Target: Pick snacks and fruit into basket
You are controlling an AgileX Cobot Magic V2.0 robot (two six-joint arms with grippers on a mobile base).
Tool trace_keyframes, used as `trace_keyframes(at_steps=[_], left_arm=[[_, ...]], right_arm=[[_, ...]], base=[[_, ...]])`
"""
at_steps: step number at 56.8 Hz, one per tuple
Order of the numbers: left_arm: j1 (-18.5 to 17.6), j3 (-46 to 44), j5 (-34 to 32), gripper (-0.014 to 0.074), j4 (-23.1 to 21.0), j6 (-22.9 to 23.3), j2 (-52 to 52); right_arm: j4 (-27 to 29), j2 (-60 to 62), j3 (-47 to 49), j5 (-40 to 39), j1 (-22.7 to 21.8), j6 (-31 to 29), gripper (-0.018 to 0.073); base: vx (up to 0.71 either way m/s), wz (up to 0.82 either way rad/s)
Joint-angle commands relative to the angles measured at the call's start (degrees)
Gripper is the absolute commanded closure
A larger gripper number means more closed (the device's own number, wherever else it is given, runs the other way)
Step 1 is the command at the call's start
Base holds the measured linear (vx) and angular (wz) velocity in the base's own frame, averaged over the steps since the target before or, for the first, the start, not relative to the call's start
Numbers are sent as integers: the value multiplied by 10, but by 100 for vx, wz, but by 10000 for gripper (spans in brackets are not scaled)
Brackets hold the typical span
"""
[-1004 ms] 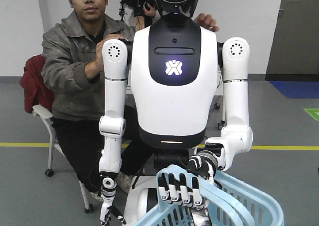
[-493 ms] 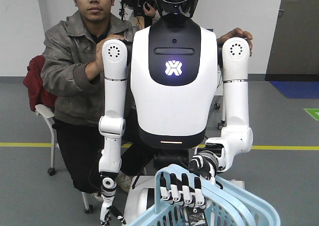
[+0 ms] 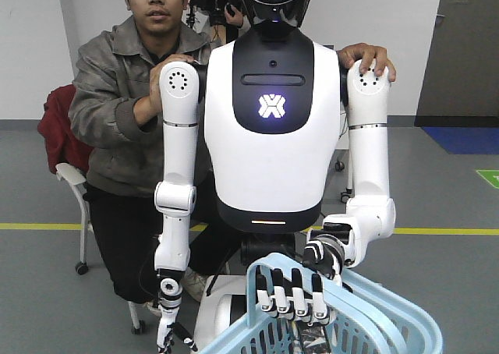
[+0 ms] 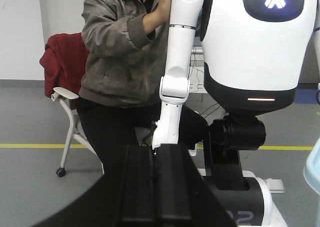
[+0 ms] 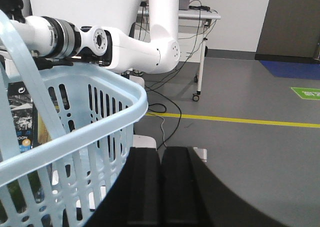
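White humanoid torso (image 3: 269,147) with black chest panel (image 3: 271,81), glowing logo (image 3: 271,106); fingers (image 3: 295,295) seemingly black-and-white.

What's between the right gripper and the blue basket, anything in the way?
Nothing visible stands between the right gripper and the basket; the slotted wall and rim sit right beside it in the right wrist view. Over the opening, though, the white humanoid's hand grips the raised handles.
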State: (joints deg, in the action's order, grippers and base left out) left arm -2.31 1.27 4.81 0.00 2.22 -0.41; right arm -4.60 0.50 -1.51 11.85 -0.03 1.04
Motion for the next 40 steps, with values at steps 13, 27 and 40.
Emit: trace_keyframes(at_steps=[13, 27, 40], left_arm=[[1, -16, -48, 603, 0, 3, -5], [1, -16, -48, 603, 0, 3, -5], [1, -16, -48, 603, 0, 3, -5]], right_arm=[[-8, 6, -9, -8, -3, -1, 570], [-8, 6, -9, 7, -3, -1, 570], [-8, 6, -9, 7, -3, -1, 570]], base=[[0, 0], [0, 0], [0, 0]])
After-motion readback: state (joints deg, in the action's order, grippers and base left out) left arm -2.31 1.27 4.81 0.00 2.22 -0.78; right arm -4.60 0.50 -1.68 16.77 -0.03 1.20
